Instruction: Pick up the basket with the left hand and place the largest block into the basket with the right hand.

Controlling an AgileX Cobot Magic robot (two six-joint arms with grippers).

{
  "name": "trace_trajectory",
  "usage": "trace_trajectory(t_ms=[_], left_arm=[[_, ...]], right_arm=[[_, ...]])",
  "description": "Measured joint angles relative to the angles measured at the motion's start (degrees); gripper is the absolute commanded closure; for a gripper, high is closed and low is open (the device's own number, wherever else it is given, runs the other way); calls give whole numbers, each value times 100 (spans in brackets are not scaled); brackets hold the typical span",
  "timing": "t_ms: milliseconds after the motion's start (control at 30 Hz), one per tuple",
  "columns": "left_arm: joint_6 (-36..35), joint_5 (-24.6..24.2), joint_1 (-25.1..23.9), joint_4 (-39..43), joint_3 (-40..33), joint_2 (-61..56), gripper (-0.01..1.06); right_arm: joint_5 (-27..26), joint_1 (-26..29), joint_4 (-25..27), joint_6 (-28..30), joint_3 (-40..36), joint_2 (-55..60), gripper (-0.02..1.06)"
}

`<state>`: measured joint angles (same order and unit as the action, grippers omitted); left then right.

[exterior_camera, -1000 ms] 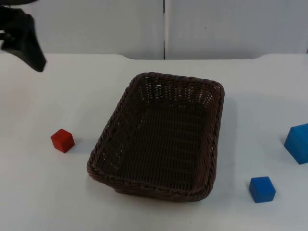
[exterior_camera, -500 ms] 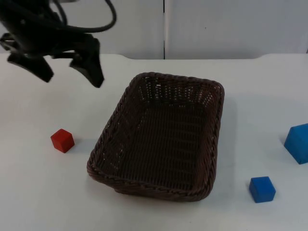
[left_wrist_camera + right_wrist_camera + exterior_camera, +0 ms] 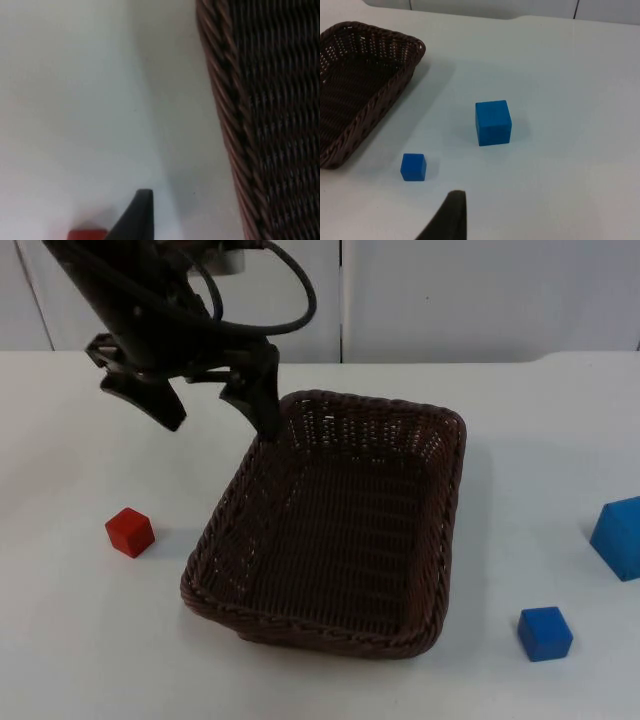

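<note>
Wicker basket [image 3: 340, 530] between red block [image 3: 130, 532] and blue blocks [image 3: 545, 632].

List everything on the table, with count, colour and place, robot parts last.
Dark brown woven wicker basket: one, rectangular, middle of the table, resting on it.
Small red cube block: one, red, on the table left of the basket, apart from it.
Large blue cube block: one, blue, at the table's right side.
Small blue cube block: one, blue, right of the basket's near corner.
White table top: one, ends at a grey partition wall.
Left pincer: black, open, above the basket's far-left rim.
Right pincer: a black fingertip over the table near the blue blocks, waiting.
</note>
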<state>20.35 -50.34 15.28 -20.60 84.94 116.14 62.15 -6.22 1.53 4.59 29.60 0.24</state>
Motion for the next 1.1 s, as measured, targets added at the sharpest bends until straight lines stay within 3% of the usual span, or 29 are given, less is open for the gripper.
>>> trace_trajectory(t_ms=[900,1100], left_arm=[[168,324,48,-644,34,1248,2],[168,328,48,-803,34,1375,27]], right_arm=[[0,0,0,0,0,0,0],[0,0,0,0,0,0,0]])
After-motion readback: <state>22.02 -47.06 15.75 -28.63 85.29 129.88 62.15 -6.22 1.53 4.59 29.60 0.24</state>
